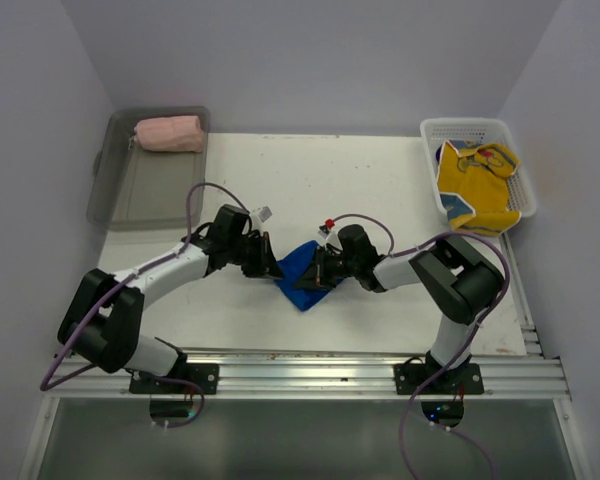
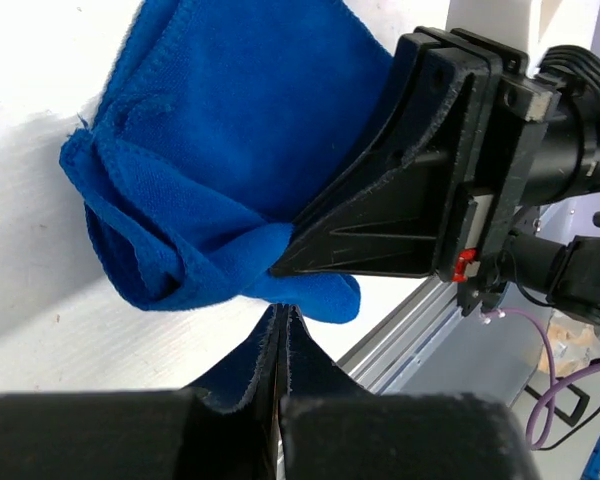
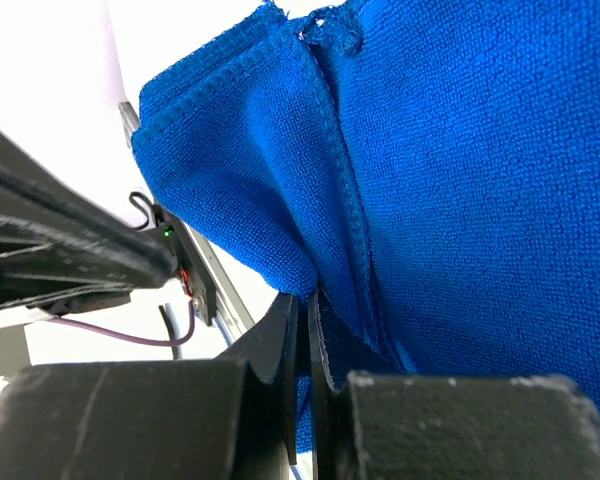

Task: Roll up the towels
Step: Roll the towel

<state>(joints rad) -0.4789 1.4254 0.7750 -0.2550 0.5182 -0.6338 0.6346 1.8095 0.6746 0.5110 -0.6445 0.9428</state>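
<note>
A crumpled blue towel [image 1: 301, 274] lies at the middle of the white table [image 1: 380, 190], between my two grippers. My left gripper [image 1: 271, 267] is at the towel's left corner. In the left wrist view its jaws [image 2: 281, 312] are pressed fully together with no cloth showing between them, the tips just under a fold of the towel [image 2: 210, 130]. My right gripper [image 1: 321, 270] is on the towel's right side. It is shut on a fold of the towel [image 3: 460, 150], with blue cloth in the thin gap at its tips [image 3: 307, 298]. It also shows in the left wrist view [image 2: 280, 268].
A pink rolled towel [image 1: 168, 133] lies in a grey bin [image 1: 145, 195] at the back left. A white basket [image 1: 472, 130] at the back right holds a yellow towel [image 1: 475, 185]. A metal rail [image 1: 310, 362] runs along the near table edge.
</note>
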